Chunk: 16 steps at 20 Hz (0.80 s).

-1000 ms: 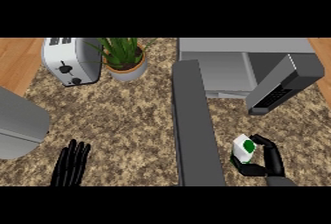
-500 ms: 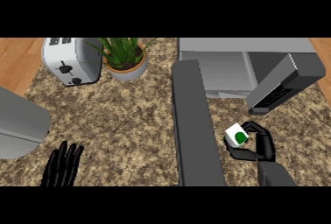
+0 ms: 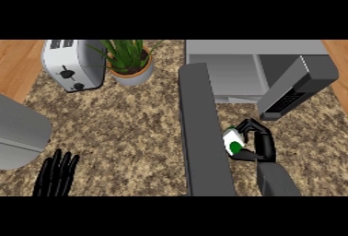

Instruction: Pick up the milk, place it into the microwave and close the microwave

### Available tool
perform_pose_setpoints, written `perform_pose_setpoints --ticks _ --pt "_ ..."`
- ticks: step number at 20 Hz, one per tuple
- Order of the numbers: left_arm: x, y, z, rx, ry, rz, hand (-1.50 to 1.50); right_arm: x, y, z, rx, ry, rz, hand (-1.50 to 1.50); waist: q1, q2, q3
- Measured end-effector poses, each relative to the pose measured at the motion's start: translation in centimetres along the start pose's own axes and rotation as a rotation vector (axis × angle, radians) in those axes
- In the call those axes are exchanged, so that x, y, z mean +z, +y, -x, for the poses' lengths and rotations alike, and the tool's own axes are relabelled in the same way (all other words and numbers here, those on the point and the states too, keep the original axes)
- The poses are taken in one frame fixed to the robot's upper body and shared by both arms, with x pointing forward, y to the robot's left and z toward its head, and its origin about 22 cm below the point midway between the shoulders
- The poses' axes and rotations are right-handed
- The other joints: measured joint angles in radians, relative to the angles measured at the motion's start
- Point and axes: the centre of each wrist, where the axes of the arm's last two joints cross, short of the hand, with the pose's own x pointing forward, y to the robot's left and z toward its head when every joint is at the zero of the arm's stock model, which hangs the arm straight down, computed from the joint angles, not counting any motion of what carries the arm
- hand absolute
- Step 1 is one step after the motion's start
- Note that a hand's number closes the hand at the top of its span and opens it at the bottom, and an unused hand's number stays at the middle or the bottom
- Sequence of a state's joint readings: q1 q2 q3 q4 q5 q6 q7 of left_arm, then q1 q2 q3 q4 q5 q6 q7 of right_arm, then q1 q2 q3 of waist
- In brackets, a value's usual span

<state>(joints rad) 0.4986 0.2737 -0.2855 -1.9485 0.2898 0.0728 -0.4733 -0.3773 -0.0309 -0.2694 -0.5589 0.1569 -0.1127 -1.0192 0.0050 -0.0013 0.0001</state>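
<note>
The milk is a small white carton with a green mark, held above the counter beside the long grey open microwave door. My right hand is shut on it, fingers curled round its right side. The microwave stands at the back right with its grey inside showing. At the lower left my left hand rests open with fingers up, holding nothing.
A white toaster and a potted plant stand at the back left. A grey rounded object sits at the left edge. A dark grey panel slants by the microwave's right side.
My right hand has carried the milk up and to the left, closer to the open door and the microwave. The left hand has shifted slightly to the left.
</note>
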Motion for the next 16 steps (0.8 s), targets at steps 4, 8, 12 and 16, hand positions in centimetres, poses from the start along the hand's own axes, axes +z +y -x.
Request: perform_pose_setpoints --ticks 4,8,12,16 --pt "0.5 0.9 0.5 -0.003 0.010 -0.008 -1.50 -1.6 1.3 -1.3 0.036 -0.036 0.014 1.50 -0.001 -0.001 0.000" --pt "0.4 1.1 1.0 -0.004 0.013 -0.007 -1.50 -3.5 2.2 -2.7 0.076 -0.041 0.042 1.50 -0.001 0.000 0.000" --pt "0.0 1.2 1.0 -0.007 0.010 -0.009 -1.50 -5.9 2.5 -3.5 0.118 -0.040 0.066 1.50 0.003 0.001 0.000" --pt "-0.2 1.3 1.6 -0.002 0.011 -0.011 -1.50 -8.3 2.8 -4.2 0.164 -0.012 0.070 1.50 0.006 0.003 0.000"
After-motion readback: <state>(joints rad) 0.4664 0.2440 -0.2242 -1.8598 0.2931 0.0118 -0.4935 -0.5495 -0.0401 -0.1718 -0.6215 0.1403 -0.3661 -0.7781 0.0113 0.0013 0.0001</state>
